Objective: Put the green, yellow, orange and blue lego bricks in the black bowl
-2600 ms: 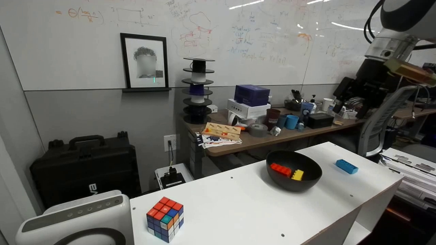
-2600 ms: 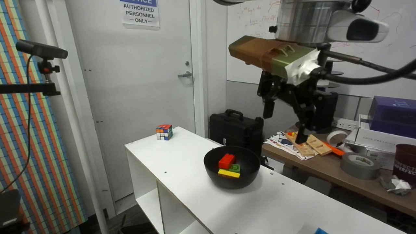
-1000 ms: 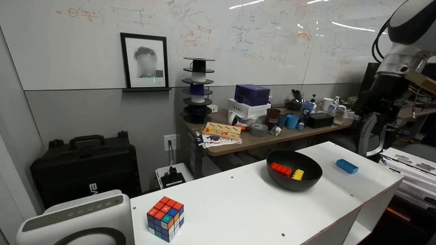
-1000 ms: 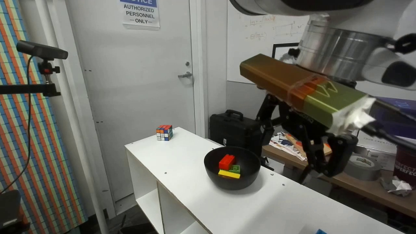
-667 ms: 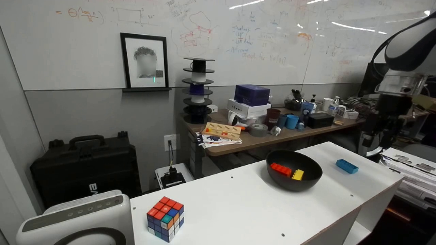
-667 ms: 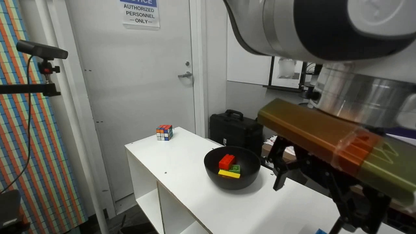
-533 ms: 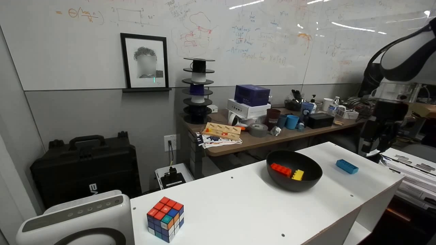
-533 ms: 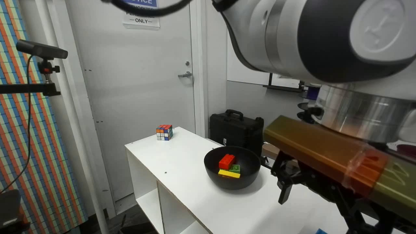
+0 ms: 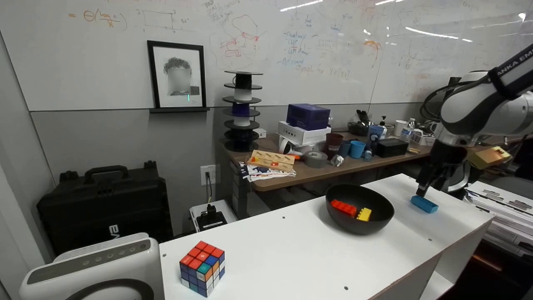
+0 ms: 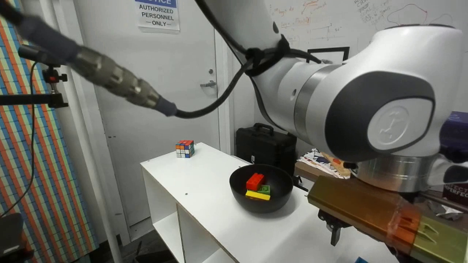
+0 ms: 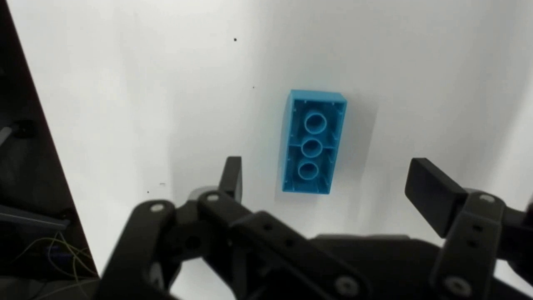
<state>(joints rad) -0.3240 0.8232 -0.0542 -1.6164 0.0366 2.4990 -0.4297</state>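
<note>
The blue brick (image 11: 310, 183) lies hollow side up on the white top in the wrist view, just beyond my fingertips and within the span between them. My gripper (image 11: 327, 179) is wide open, holding nothing. In an exterior view a finger stands just over or behind the blue brick (image 9: 425, 205); only a corner of that brick (image 10: 360, 260) shows in an exterior view. Inside the black bowl (image 9: 362, 228) lie the orange-red brick (image 9: 343, 207) and the yellow brick (image 9: 364, 214), in both exterior views. The green brick (image 10: 264, 189) shows beside them in an exterior view.
A puzzle cube (image 9: 202, 268) sits at the far end of the white top (image 9: 283, 258). Beside it stands a white device (image 9: 91, 271). A cluttered desk (image 9: 287, 181) runs behind. The surface ends along a dark edge (image 11: 46, 125) in the wrist view.
My open gripper has swung across and come down to the blue brick from higher up. The bowl, the bricks and the cube have stayed in place.
</note>
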